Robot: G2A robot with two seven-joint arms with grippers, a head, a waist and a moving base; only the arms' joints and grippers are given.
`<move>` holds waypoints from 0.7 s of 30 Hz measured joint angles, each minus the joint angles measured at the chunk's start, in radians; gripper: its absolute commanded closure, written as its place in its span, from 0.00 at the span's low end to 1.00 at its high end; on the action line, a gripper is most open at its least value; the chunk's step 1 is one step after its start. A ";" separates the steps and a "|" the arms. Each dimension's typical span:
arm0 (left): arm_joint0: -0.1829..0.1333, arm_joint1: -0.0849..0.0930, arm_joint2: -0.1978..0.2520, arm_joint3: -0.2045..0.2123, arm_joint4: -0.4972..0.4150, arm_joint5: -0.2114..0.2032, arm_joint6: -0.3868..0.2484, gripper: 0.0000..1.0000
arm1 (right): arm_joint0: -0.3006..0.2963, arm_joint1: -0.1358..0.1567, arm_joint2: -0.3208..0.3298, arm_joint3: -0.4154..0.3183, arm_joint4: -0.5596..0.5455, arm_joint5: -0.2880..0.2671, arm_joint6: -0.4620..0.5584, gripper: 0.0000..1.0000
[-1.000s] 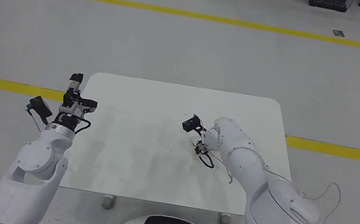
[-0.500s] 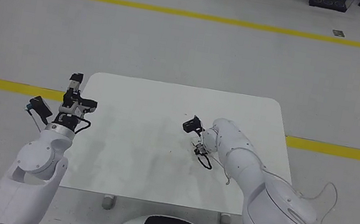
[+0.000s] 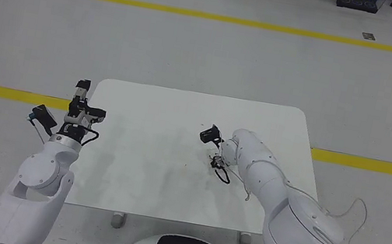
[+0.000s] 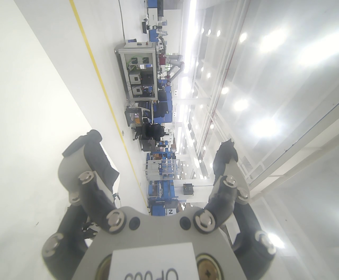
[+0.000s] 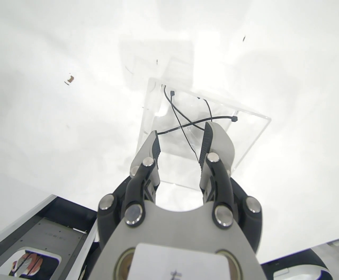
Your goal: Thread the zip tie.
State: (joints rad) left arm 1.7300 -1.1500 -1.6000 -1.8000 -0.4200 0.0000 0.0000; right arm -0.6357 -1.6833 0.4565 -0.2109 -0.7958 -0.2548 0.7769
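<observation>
Top view: the right gripper hangs over the zip ties right of the table's middle; the left gripper sits at the left edge. Left wrist view: its fingers gape, empty. Right wrist view: fingers half-open above a clear box holding the ties, one strap between the tips; pinching it alone, clear of the crossing tie, seems best.
</observation>
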 measured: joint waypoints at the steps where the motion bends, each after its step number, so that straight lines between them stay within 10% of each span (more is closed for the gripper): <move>1: 0.000 0.000 0.000 0.000 0.000 0.000 0.000 0.00 | 0.000 0.000 0.001 0.000 -0.001 0.004 -0.003 0.65; 21: 0.000 0.000 0.000 0.000 0.000 0.000 0.000 0.00 | -0.001 -0.001 0.005 -0.006 -0.060 -0.017 -0.068 0.72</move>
State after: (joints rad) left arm 1.7300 -1.1500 -1.6000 -1.8000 -0.4200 0.0000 0.0000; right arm -0.6369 -1.6846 0.4610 -0.2170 -0.8555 -0.2721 0.7091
